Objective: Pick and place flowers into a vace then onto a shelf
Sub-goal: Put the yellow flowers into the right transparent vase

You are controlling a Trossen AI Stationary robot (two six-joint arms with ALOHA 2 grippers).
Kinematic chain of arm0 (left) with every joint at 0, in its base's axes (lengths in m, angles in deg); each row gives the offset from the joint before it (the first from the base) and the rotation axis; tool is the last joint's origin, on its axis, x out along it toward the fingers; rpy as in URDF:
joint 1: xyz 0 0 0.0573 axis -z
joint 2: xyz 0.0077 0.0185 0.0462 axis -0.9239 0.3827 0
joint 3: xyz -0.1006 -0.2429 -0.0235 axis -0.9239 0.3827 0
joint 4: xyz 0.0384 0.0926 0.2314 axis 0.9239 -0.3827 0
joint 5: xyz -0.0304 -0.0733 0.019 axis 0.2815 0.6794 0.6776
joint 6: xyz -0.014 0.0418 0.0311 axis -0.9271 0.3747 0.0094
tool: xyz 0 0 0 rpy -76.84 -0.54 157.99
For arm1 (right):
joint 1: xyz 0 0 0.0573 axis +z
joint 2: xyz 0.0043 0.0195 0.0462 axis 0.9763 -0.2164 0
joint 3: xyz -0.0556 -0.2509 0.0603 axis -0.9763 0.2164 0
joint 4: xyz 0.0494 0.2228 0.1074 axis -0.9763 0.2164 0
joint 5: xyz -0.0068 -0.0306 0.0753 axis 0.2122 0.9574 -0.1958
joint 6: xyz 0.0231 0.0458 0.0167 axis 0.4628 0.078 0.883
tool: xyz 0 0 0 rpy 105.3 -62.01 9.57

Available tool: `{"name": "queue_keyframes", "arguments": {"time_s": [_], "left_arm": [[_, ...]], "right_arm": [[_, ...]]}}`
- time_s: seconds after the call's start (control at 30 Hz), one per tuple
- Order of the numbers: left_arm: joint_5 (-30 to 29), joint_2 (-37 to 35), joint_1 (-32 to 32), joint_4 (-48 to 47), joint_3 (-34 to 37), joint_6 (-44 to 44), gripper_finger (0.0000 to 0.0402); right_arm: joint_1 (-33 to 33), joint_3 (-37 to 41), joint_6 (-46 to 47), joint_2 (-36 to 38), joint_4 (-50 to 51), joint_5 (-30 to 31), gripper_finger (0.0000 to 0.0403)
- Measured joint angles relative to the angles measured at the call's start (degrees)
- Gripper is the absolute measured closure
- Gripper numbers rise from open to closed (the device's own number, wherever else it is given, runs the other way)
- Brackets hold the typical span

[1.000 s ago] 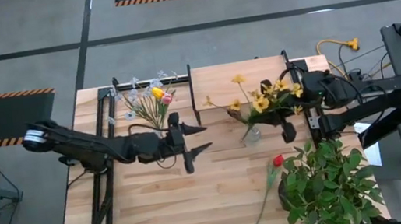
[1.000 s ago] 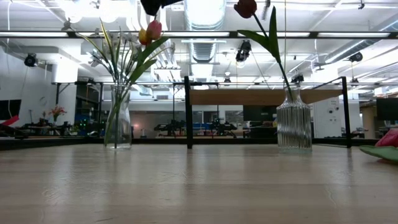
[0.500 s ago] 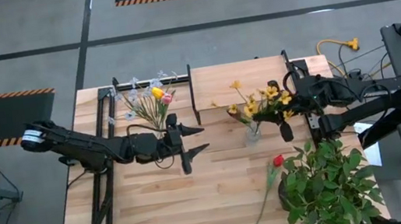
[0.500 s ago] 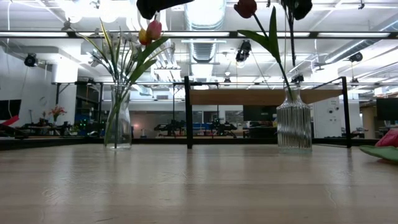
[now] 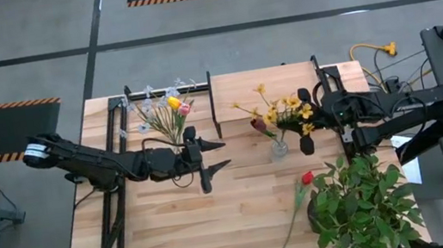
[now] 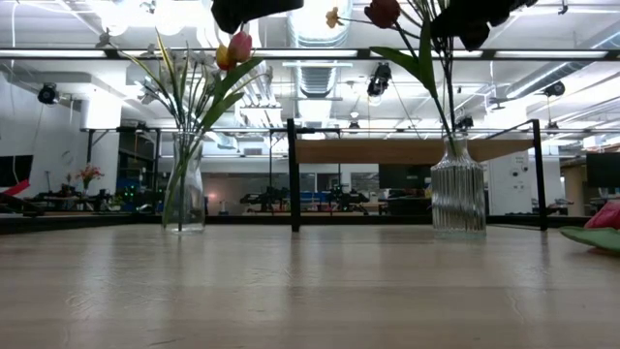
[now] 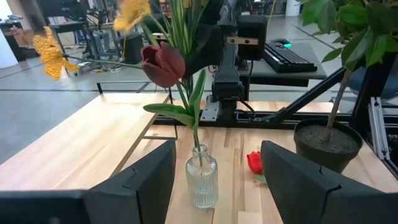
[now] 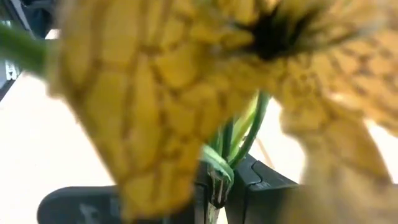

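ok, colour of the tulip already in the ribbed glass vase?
Dark red tulip in the ribbed glass vase; left wrist view shows it best.

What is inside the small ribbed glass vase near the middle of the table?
The ribbed glass vase holds one dark red tulip on a leafy green stem. The yellow blossoms sit above it, gripped by the right end effector; whether their stems reach inside is hidden.

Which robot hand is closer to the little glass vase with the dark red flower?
The right hand. It hangs just above and beside the ribbed glass vase, shut on the yellow flowers. The left hand waits open, farther off across the table, pointing toward the vase.
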State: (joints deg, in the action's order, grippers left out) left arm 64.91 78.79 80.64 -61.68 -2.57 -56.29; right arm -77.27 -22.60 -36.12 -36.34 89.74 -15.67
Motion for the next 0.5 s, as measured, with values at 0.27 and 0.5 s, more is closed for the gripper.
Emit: {"name": "queue_keyframes", "arguments": {"time_s": [0.27, 0.5], "left_arm": [[0.0, 0.02, 0.0, 0.0, 0.09, -0.11, 0.0183], [0.0, 0.04, 0.0, 0.03, 0.2, -0.13, 0.0183]], "right_arm": [[0.0, 0.06, 0.68, 2.47, -0.57, 0.0, 0.039], [0.13, 2.87, 2.81, 3.37, -1.17, -1.19, 0.039]]}}
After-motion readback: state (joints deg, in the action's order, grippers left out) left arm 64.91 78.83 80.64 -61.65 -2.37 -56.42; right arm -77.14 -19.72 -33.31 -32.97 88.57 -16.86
